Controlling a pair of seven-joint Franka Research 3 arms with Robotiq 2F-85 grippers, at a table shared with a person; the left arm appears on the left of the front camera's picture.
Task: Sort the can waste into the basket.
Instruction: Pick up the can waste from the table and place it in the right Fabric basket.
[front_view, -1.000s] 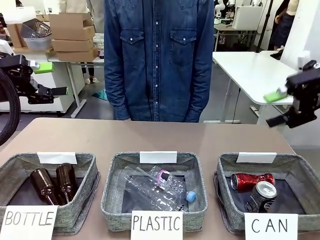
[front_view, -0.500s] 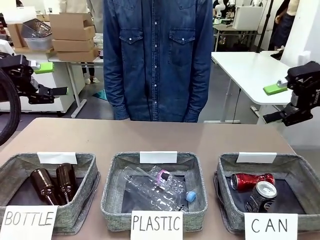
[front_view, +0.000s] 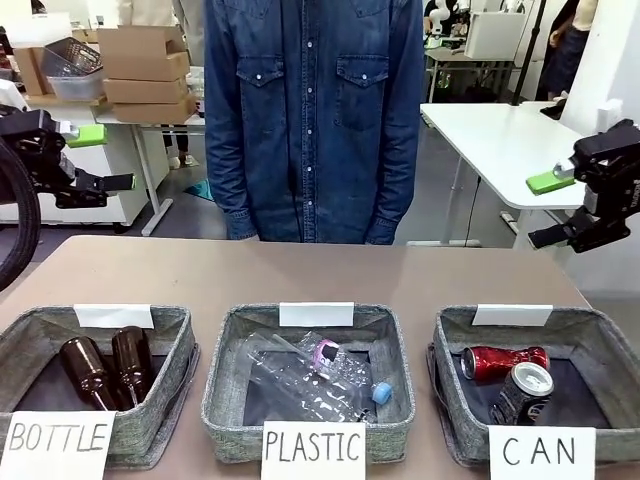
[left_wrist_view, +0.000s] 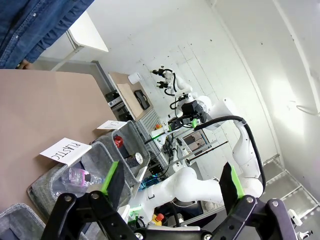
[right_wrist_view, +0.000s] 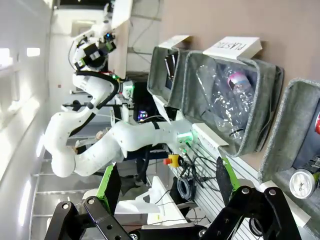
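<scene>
Cans, red (front_view: 503, 361) and dark (front_view: 522, 392), lie in our near-right CAN basket (front_view: 460, 330). Both our grippers, left (front_view: 100, 158) and right (front_view: 555, 210), hang wide open and empty; we judge sorting finished, so we should keep them high, clear of the baskets.

- The left gripper (left_wrist_view: 172, 180) rises from the bottom edge, its green-padded fingers (left_wrist_view: 111, 176) spread wide with nothing between them.
- Beyond the fingers, the basket signed "PLASTIC" (left_wrist_view: 75, 172) holds a clear plastic bottle (left_wrist_view: 77, 176) with a pink band.
- Just past that basket stands the basket (left_wrist_view: 131, 145) holding a red can (left_wrist_view: 118, 141) and a silver-topped dark can (left_wrist_view: 137, 159).
- The right arm (left_wrist_view: 240, 135) arches beyond the baskets.
- A denim sleeve (left_wrist_view: 35, 25) hangs above the brown table (left_wrist_view: 45, 110).
</scene>
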